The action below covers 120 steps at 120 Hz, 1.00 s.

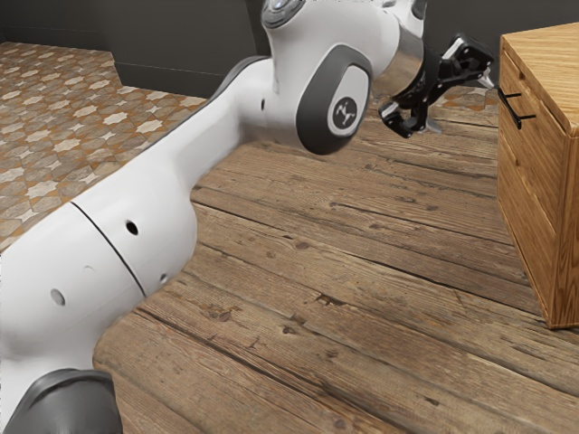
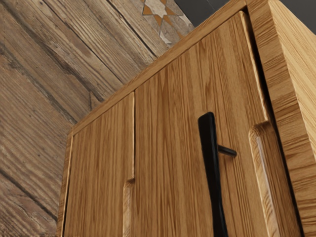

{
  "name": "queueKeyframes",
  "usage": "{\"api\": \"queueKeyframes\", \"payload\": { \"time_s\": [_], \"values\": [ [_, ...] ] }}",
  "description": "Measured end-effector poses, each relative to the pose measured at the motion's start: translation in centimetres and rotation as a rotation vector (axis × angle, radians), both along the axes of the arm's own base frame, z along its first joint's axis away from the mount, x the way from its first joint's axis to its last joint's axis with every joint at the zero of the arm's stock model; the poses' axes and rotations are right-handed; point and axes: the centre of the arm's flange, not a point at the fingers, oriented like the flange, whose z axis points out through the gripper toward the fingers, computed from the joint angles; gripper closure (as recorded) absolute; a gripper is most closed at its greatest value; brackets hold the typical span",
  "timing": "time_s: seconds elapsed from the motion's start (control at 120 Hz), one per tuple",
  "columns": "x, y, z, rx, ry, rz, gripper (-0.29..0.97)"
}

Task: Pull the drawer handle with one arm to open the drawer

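The black two-finger claw (image 1: pixel 488 72) is open and holds nothing. Its two fingers point at the thin black bar handle (image 1: pixel 513 107) on the light brown wooden cabinet (image 1: pixel 547 190). The claw is very near the handle, but they do not touch yet.

In the wrist view the handle (image 2: pixel 210 168) is right in front of the hand. It sticks out from the flat wooden drawer front (image 2: pixel 173 148) on a short black peg. The drawer front looks pushed all the way in, level with the rest of the cabinet. The cabinet stands on the floor of brown wooden planks (image 1: pixel 362 271), at the exterior view's right.

So I think the job has only just begun. The reach is almost done. The claw must still go around the handle, close on it, and pull the drawer out.

Some things are hard to see. The cabinet is cut off at the exterior view's right edge. One end of the handle runs out of the wrist view. I cannot tell how many drawers there are.
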Motion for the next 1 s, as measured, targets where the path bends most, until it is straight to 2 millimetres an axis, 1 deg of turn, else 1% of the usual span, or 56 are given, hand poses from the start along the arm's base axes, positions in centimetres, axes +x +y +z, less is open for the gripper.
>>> {"api": "queueKeyframes", "payload": {
  "time_s": [0.058,0.108,0.225,0.367,0.458,0.642,0.892,1.0],
  "values": [
    [0.2,0.2,-0.7,0.002,0.025,0.012,0.02],
    [0.3,0.0,-1.0,-0.001,0.038,0.016,0.02],
    [0.4,-0.7,-1.3,-0.015,0.032,0.022,0.02],
    [0.6,-1.0,-1.5,-0.033,0.016,0.033,0.02],
    [0.8,-1.5,-1.9,-0.043,0.007,0.036,0.02],
    [1.6,-1.7,-4.0,-0.05,0.021,0.05,0.02],
    [1.8,-1.5,-3.6,-0.065,-0.021,0.067,0.02],
    [2.2,-1.7,-4.3,-0.07,-0.032,0.07,0.02]
  ]
}}
